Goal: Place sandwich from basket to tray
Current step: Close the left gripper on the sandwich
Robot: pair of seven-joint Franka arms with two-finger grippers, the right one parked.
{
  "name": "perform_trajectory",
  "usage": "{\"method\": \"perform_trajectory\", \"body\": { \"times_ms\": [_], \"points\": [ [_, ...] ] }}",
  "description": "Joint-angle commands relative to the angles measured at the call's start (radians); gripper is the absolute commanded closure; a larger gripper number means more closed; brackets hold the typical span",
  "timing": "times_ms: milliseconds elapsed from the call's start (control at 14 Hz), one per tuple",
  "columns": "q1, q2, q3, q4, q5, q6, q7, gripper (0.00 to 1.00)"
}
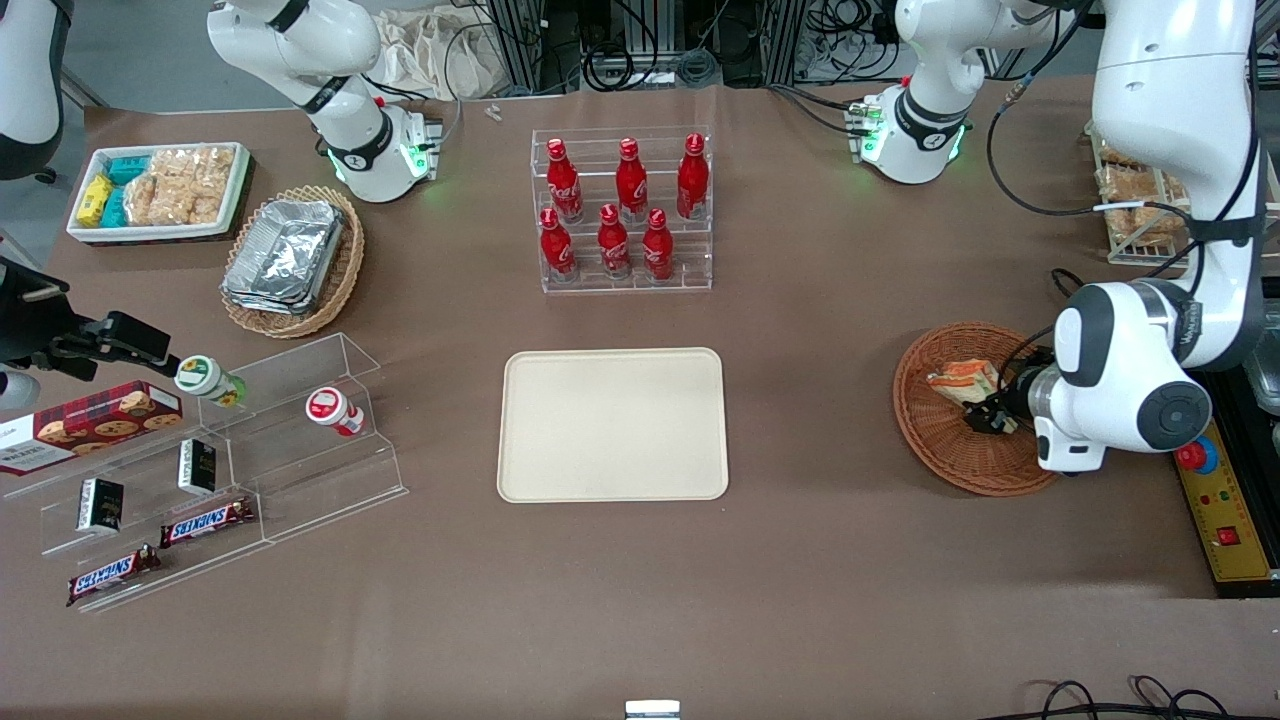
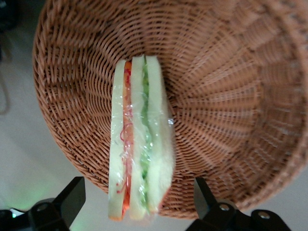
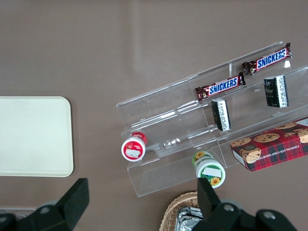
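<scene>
Toward the working arm's end of the brown worktop (image 1: 820, 420), the clear-wrapped triangular wedge sandwich (image 2: 139, 144) lies inside the round reddish-brown wicker basket (image 1: 935, 440), not yet lifted. The left gripper (image 2: 137, 204) hangs just above it, fingers (image 2: 72, 197) spread wide, one either side, grasping nothing. The flat cream-beige rectangular tray (image 1: 612, 425) sits well apart, bare. Judgement: grasp, transfer and placement all remain.

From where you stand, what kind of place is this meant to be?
Probably a lab mock-up of a snack shop: cola bottles on a clear rack, Snickers bars on stepped shelves, cables at the table's edge. The gripper hangs open over a sandwich in a basket.
</scene>
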State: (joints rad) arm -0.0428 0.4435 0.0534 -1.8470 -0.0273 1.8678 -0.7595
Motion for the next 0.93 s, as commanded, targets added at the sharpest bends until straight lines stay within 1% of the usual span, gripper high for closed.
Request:
{"method": "perform_trajectory", "body": {
  "times_ms": [0,143,214,286,357,429,571,714,857],
  "points": [
    [0.004,-0.040,-0.001,-0.104,-0.019,0.065,-0.018,0.00],
    [0.004,-0.031,-0.001,-0.118,-0.019,0.109,-0.018,0.01],
    [0.004,-0.019,-0.001,-0.118,-0.020,0.132,-0.026,0.23],
    [0.004,-0.019,-0.003,-0.115,-0.022,0.142,-0.053,0.62],
    [0.004,-0.034,-0.003,-0.112,-0.020,0.133,-0.058,0.95],
    [0.004,-0.067,-0.004,-0.107,-0.019,0.111,-0.052,1.00],
    [0.000,-0.155,-0.009,-0.077,-0.019,-0.003,-0.025,1.00],
    [-0.009,-0.215,-0.015,-0.003,-0.022,-0.157,0.017,1.00],
    [-0.008,-0.261,-0.090,0.082,-0.020,-0.290,0.020,1.00]
  ]
}}
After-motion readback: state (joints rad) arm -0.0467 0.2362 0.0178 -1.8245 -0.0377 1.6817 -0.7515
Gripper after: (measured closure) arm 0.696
